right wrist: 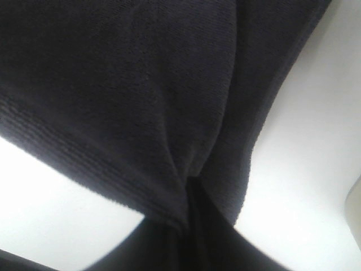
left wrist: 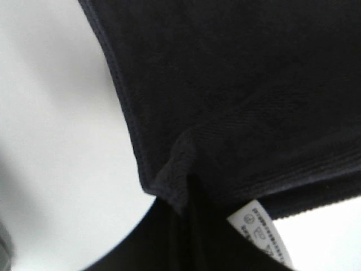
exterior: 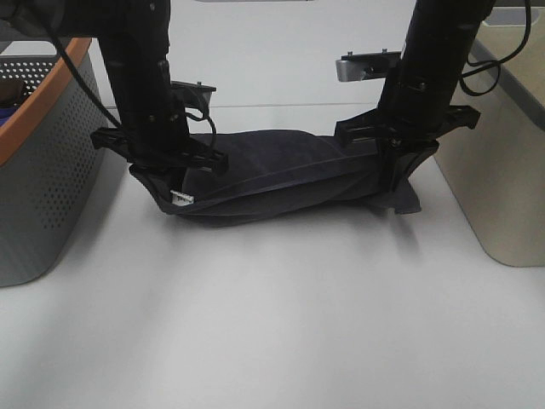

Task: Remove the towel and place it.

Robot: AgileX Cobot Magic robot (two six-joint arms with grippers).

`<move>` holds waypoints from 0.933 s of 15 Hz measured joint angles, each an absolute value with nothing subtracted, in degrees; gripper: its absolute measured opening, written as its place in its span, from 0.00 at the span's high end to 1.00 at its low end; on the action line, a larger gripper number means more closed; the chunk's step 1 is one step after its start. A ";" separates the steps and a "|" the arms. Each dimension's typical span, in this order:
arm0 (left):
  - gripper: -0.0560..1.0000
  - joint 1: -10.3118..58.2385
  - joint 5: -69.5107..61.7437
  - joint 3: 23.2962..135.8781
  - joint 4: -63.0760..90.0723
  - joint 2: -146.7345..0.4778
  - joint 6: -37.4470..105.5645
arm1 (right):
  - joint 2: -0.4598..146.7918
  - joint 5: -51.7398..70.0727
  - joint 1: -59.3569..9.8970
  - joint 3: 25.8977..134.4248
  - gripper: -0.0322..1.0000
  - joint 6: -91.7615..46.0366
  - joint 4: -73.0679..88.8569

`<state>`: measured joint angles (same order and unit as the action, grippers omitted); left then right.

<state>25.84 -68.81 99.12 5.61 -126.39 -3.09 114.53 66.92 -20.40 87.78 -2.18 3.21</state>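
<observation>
The dark navy towel hangs stretched between my two grippers, sagging onto the white table at mid depth. My left gripper is shut on its left corner, where the small white tag sticks out. My right gripper is shut on its right corner. In the left wrist view the towel covers the upper right of the frame, pinched at the bottom, with the tag beside the pinch. In the right wrist view the towel gathers into folds at the pinch point.
A grey perforated basket with an orange rim stands at the left. A beige bin stands at the right. The white table extends toward the front.
</observation>
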 joint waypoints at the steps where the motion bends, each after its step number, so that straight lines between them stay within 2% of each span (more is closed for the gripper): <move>1: 0.95 25.84 -68.81 98.61 6.30 -126.39 -2.81 | 114.53 66.92 -20.40 87.26 0.97 -2.18 3.32; 4: 0.95 25.84 -68.81 98.43 7.16 -126.39 -0.57 | 114.53 66.92 -20.40 87.15 0.97 -2.18 3.38; 6: 0.95 25.84 -68.87 98.43 6.99 -126.39 0.00 | 114.53 66.98 -20.40 87.15 0.93 -2.18 4.24; 10: 0.95 25.84 -69.04 98.09 6.88 -126.39 0.29 | 114.53 69.16 -20.34 87.15 0.63 -2.18 4.24; 11: 0.91 25.84 -69.04 98.09 6.82 -126.39 0.34 | 114.53 69.33 -20.34 87.15 0.56 -2.18 4.24; 12: 0.83 25.84 -69.04 98.09 6.70 -126.39 0.46 | 114.53 69.50 -20.34 87.15 0.51 -2.18 4.24; 13: 0.52 25.84 -69.04 98.09 6.70 -126.39 0.46 | 114.53 69.50 -20.28 87.15 0.43 -2.18 4.30; 14: 0.38 25.84 -69.04 98.09 6.70 -126.39 0.46 | 114.53 69.50 -20.28 87.15 0.37 -2.18 4.41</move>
